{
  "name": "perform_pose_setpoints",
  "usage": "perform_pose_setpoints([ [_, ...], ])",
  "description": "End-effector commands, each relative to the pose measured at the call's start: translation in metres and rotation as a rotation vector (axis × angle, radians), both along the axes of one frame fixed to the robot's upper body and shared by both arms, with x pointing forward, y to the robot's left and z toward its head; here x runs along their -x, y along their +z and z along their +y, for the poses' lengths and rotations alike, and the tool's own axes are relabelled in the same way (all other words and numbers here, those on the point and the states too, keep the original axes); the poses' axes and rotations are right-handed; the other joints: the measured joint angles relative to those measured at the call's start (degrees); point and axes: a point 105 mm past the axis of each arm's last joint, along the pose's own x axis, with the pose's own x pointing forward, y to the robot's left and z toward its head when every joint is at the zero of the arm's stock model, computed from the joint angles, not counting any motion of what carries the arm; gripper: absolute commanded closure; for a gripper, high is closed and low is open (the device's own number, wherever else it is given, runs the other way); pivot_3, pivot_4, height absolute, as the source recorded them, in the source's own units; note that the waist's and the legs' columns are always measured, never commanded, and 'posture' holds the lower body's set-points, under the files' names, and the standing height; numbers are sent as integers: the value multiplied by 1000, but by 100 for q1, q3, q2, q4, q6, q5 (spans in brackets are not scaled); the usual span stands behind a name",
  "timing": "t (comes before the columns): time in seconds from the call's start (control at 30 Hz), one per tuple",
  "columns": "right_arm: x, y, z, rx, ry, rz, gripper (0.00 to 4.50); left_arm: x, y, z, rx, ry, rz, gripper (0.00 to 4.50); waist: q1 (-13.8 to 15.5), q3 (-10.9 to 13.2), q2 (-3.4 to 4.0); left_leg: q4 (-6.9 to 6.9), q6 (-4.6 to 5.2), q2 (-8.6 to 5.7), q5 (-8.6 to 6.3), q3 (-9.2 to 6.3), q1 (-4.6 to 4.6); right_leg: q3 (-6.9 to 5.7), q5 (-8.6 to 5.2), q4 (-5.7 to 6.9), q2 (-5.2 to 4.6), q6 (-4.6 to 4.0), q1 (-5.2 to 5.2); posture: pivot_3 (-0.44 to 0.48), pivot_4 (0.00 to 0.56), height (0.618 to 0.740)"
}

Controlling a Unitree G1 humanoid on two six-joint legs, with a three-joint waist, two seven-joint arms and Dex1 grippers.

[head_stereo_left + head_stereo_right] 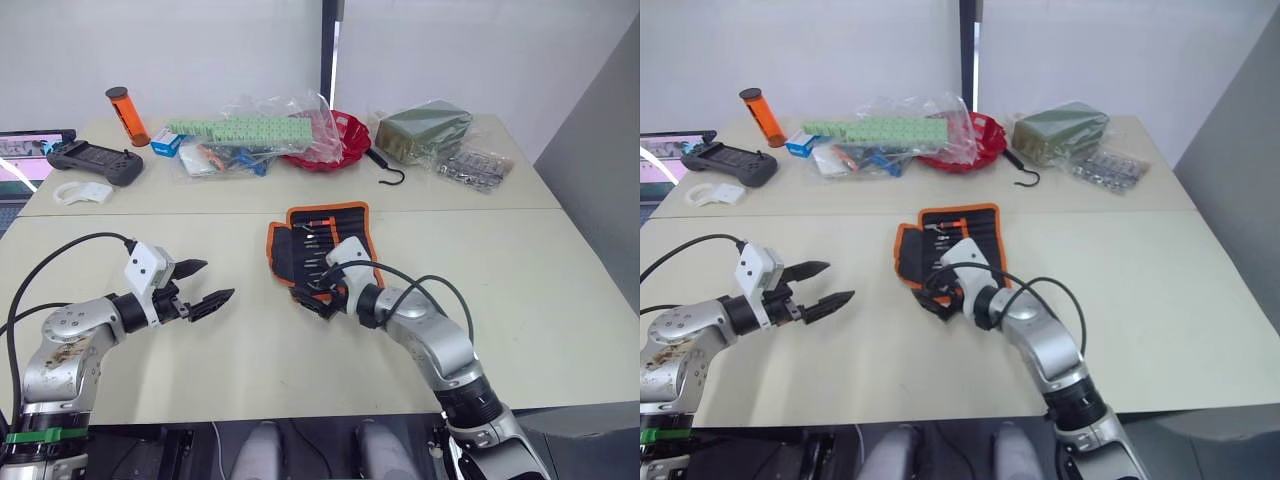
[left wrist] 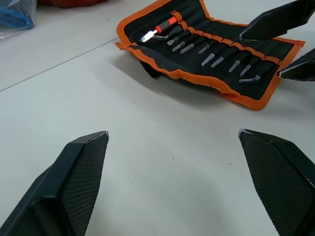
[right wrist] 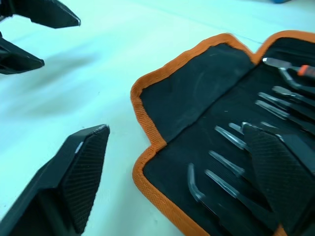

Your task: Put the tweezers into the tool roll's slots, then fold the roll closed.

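tweezers [image 2: 216,55] in slots [image 2: 231,46] — tool roll [image 1: 322,253] unfolded

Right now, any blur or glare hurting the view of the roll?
Right wrist view: tool roll is soft, tweezers smeared. Left wrist view: roll sharp, a bright glint on one tool tip. Head views: even light, no glare.

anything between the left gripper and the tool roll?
Nothing. Bare white tabletop runs from the open left gripper to the tool roll's orange edge. Clearest in the left wrist view; the left eye view agrees.
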Motion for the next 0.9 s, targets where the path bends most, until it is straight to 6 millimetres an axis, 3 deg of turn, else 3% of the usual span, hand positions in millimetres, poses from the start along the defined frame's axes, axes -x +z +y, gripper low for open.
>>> perform_pose_setpoints([
  [0.03,-3,9,16,25,31,-75,34,5,13,2,-1,2,-44,0,0,0,0,0,0,0,0,0,0,0,0,0,0,0,0,0,150,740],
  [0.2,-11,11,36,54,49,-114,34,9,11,1,-20,2,-41,0,6,1,1,-1,0,1,0,0,2,-1,0,1,0,-1,-1,0,150,740],
  [0.43,-15,5,47,73,61,-119,34,12,14,1,-33,-6,-54,0,0,1,2,-5,0,1,0,0,2,-1,1,0,0,-2,-3,0,150,740],
  [0.53,-14,2,51,73,71,-120,811,15,16,2,-33,-3,-57,0,-7,1,2,-7,0,1,0,0,2,-1,1,0,0,-2,-5,0,150,740],
  [0.9,-16,7,59,85,129,-241,4485,14,10,3,-31,4,-38,0,-12,2,3,-15,-1,2,0,2,5,-1,1,0,0,-3,-7,0,150,740],
])
